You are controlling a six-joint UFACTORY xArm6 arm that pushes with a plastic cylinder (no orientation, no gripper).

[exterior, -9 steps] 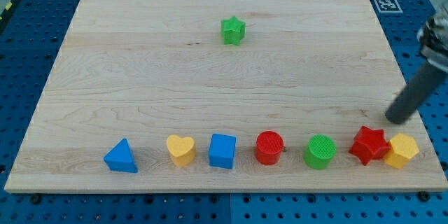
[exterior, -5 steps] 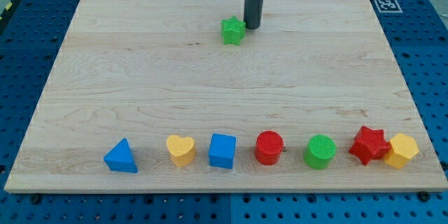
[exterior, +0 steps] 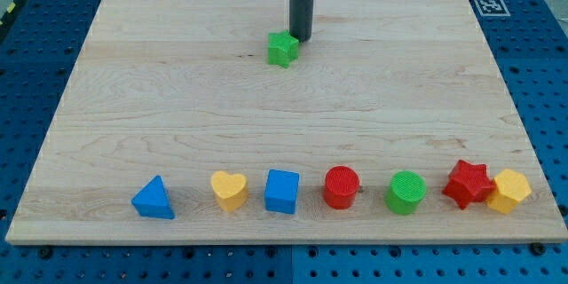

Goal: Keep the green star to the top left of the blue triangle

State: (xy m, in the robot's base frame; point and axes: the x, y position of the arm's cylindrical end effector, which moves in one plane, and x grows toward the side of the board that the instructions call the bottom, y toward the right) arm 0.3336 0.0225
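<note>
A glancing contact could be made from here; my tip (exterior: 301, 38) is set at the upper-right corner of the green star (exterior: 283, 50), not square behind it, so the star might be spun or slid sideways off the line of a push and be lost from the rod; the irregular points of a star make such a slip more likely. An overshoot could also be risked; the star must be carried a long way toward the left of the frame before it stands to the upper left of the blue triangle (exterior: 153, 199), and if it were driven too far, the left edge of the counter (exterior: 80, 98) could be reached. Little danger is judged for the bottom row; the yellow heart (exterior: 230, 190), blue cube (exterior: 281, 191) and red cylinder (exterior: 341, 186) are well apart from the star, provided the push is not steered downward.

The star is found in the upper middle of the frame, above and to the right of the triangle, which sits at the lower left; the goal is judged not yet met. No hand is fitted, so nothing can be held; only the plain rod is present, its tip touching or just beside the star's upper right.
</note>
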